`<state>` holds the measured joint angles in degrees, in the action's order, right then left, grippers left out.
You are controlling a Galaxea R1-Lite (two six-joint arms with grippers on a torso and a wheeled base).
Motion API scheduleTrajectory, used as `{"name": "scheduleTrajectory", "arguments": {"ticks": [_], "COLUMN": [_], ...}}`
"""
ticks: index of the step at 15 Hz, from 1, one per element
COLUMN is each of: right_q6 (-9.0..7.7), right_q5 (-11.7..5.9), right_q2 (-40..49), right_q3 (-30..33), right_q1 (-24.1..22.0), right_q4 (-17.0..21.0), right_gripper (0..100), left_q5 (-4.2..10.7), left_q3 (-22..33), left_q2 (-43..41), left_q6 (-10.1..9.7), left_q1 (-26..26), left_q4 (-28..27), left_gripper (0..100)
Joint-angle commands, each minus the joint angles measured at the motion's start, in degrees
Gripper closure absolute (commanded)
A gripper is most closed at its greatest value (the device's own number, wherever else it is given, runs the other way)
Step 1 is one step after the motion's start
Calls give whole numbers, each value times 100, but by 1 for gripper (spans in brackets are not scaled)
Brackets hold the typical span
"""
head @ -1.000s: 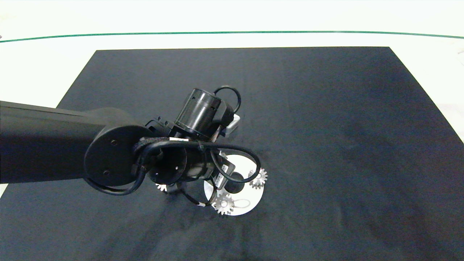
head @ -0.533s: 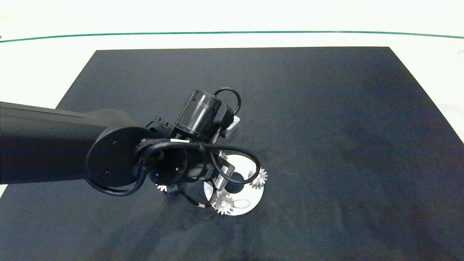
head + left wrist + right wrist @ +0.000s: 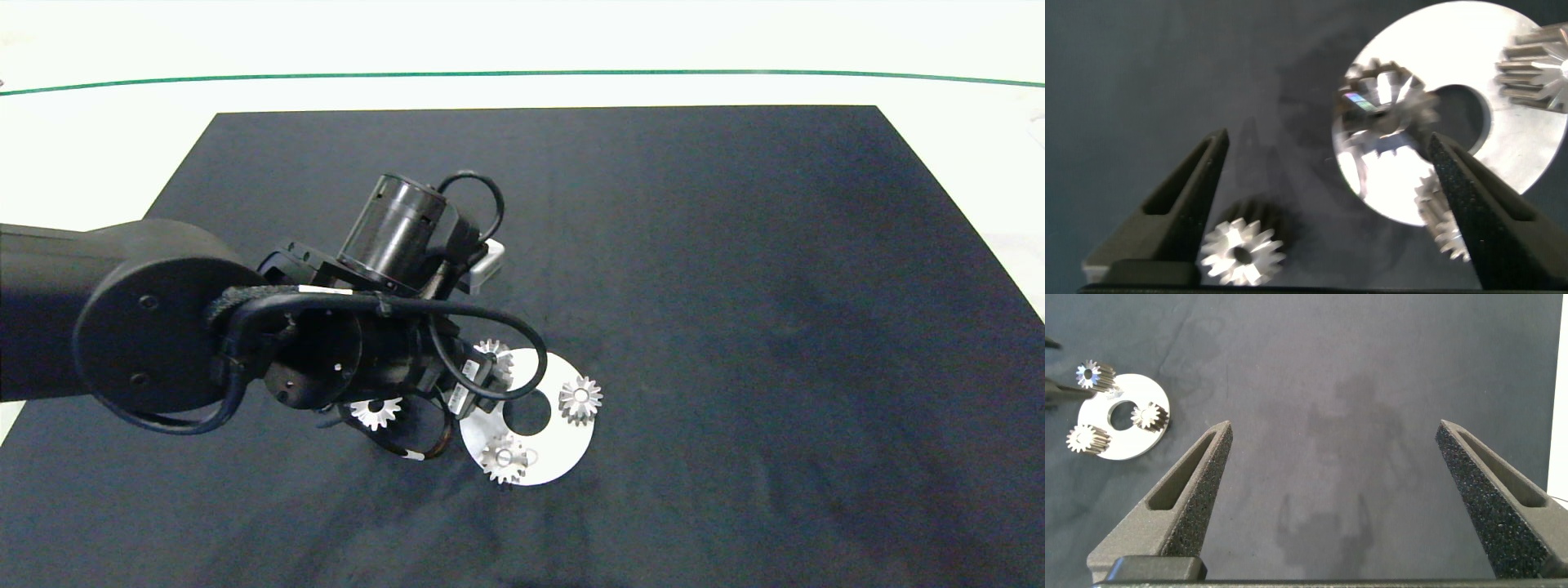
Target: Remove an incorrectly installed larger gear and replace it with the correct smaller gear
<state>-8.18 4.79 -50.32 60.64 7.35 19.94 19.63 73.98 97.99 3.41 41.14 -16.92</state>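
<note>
**Left gripper spread over the gear plate**

The left gripper (image 3: 1327,200) hung with fingers spread, empty, above the round metal plate (image 3: 563,445). Three gears sat on the plate. One gear (image 3: 375,411) lay on the black mat (image 3: 735,286) beside it. Which was larger could not be told. The right gripper (image 3: 1331,498) stood spread, well apart.

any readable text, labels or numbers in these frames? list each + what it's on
No readable text.
White tags on the left arm's cables: printing too small to read.
Gears, including the larger gear, and the round silver plate: no markings visible.
Black mat: plain.
</note>
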Motion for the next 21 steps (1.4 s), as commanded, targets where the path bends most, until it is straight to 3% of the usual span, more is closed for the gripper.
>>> {"name": "scheduleTrajectory", "arguments": {"ticks": [1, 4, 9, 12, 16, 18, 21], "right_q6": [-8, -8, -8, -8, -17, 9, -78], "right_q5": [4, 4, 4, 4, -75, -57, -136], "right_q2": [5, -4, 5, 75, 154, 462, 1218], "right_q3": [-8, -8, -8, 1, 10, -69, -535], "right_q1": [3, 3, 3, 12, -111, -770, -1183], "right_q4": [10, 10, 10, 10, -87, -96, -105], "right_gripper": [0, 0, 0, 0, 0, 0, 0], "left_q5": [15, 15, 15, 15, 15, 15, 15], "left_q3": [-51, 11, 55, 28, -411, -947, -1422], "left_q2": [-271, -219, -184, -447, -2012, -3409, -5149], "left_q6": [19, 283, 274, 151, 177, 283, 836], "left_q1": [-142, -230, -221, -282, -924, -1399, -2110], "left_q4": [-4, 31, 40, 40, -22, -206, -400], "left_gripper": [0, 0, 0, 0, 0, 0, 0]}}
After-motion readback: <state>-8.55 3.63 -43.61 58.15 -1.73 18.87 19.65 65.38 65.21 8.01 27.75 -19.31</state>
